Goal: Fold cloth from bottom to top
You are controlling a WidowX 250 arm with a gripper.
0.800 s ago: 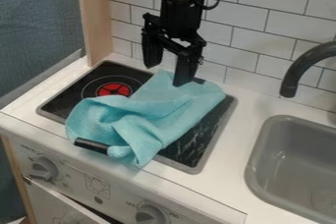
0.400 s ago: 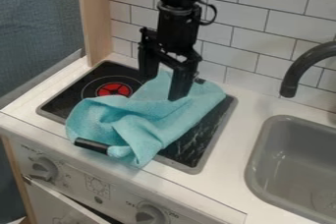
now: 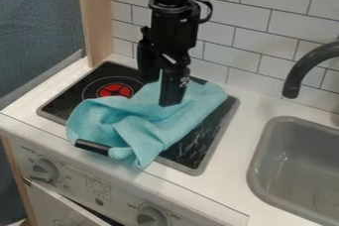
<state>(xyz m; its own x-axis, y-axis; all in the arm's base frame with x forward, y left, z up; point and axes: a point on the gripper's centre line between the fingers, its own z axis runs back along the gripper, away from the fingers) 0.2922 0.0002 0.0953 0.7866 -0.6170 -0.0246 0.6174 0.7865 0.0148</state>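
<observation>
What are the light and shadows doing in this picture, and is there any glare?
In the camera view, the light looks soft, with gentle shading in the creases of the turquoise cloth; pale streaks, perhaps reflections, mark the dark stove top on the sink side; the black end effector is mostly dark with small bright spots; no strong glare stands out.

Toy kitchen, white bench (image 3: 228,180) with inset black stove top (image 3: 198,145), red-centred burner (image 3: 114,90) on it, grey sink (image 3: 291,143) with dark curved faucet (image 3: 308,66), white rectangular wall tiles (image 3: 265,17) behind, control knobs (image 3: 151,216) along the front.
</observation>
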